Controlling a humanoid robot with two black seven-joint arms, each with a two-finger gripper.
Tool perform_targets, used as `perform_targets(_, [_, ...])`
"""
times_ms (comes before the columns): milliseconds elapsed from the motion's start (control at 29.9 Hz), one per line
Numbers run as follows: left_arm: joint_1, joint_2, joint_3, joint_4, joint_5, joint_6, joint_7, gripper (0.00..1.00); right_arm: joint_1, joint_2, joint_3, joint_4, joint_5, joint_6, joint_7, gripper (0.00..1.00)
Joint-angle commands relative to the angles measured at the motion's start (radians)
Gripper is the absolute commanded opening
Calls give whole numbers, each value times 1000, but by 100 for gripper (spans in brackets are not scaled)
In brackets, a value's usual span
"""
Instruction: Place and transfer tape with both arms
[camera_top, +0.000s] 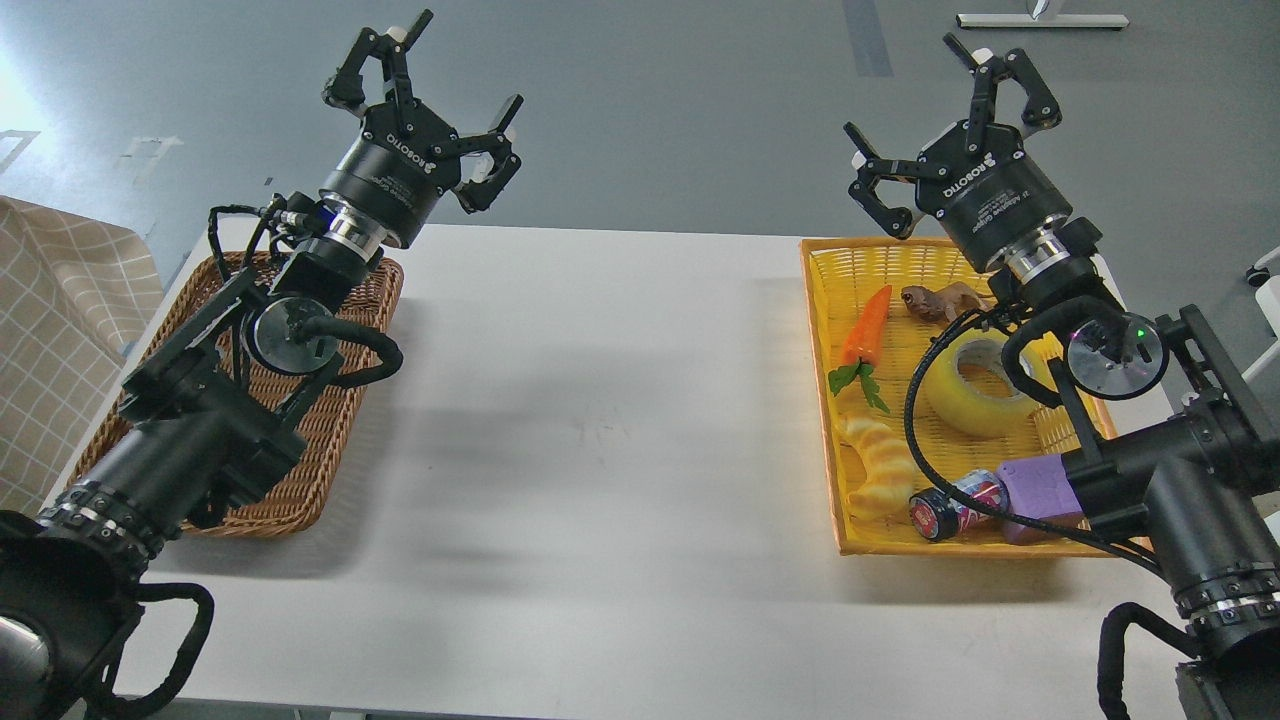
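The tape (975, 385), a wide translucent yellow roll with a grey core, lies in the yellow basket (823, 300) at the right of the table, partly behind my right arm's cable. My right gripper (950, 110) is raised above the basket's far end, fingers spread open and empty. My left gripper (425, 95) is raised above the far end of the brown wicker basket (300, 470) at the left, fingers spread open and empty.
The yellow basket also holds an orange toy carrot (866, 330), a brown ginger-like piece (940, 300), a cream croissant toy (880, 465), a small can (950, 505) and a purple object (1035, 490). White table (600, 420) lies between the baskets. Checked cloth (50, 330) at far left.
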Motion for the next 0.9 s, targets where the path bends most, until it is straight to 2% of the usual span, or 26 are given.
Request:
perform_targets(0, [0, 1, -2, 0, -2, 0, -3, 98, 0, -1, 1, 0, 0, 0, 0, 100])
perform_targets(869, [0, 1, -2, 0, 0, 0, 2, 98, 3, -4, -2, 4, 0, 0, 0, 100])
